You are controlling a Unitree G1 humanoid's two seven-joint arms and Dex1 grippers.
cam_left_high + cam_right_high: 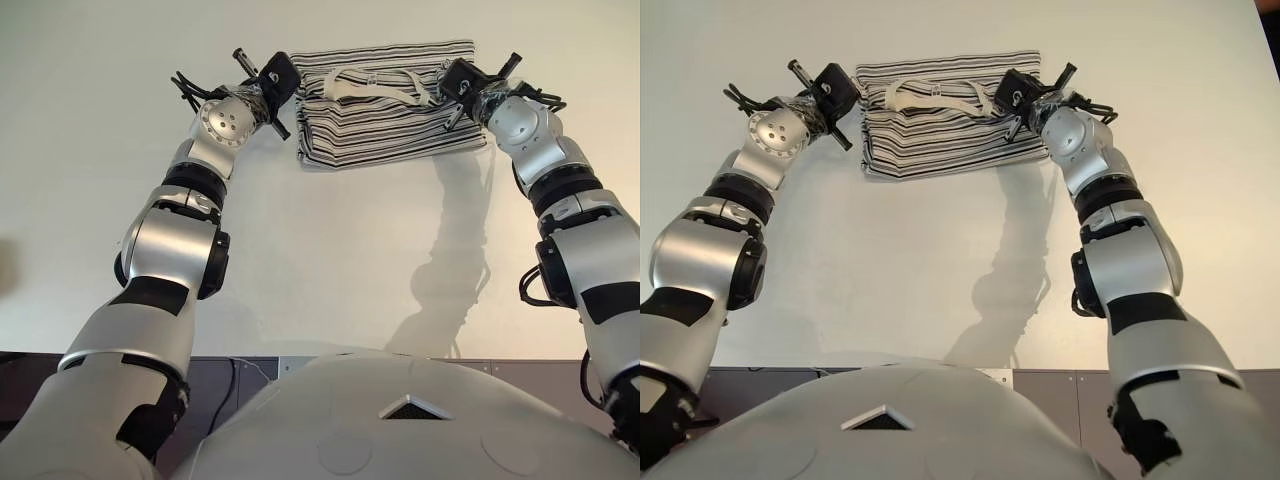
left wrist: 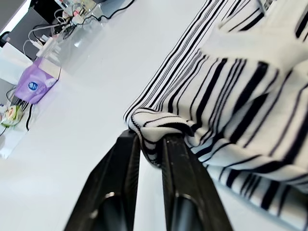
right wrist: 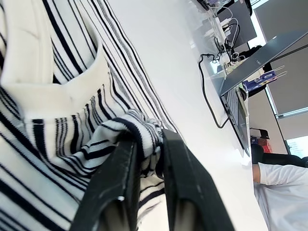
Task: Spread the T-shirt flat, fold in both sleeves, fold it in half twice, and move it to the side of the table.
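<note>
White table (image 1: 300,260), left gripper (image 2: 150,140) and right gripper (image 3: 147,139) both pinch the T-shirt (image 1: 380,120) edges; I'd move them evenly so the fold's straight.

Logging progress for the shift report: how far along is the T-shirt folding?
Done: the T-shirt lies as a compact striped rectangle, no sleeves sticking out, collar on top. In hand: the left gripper and right gripper each pinch a side edge. Left: probably a last fold or the move aside, then release.
</note>
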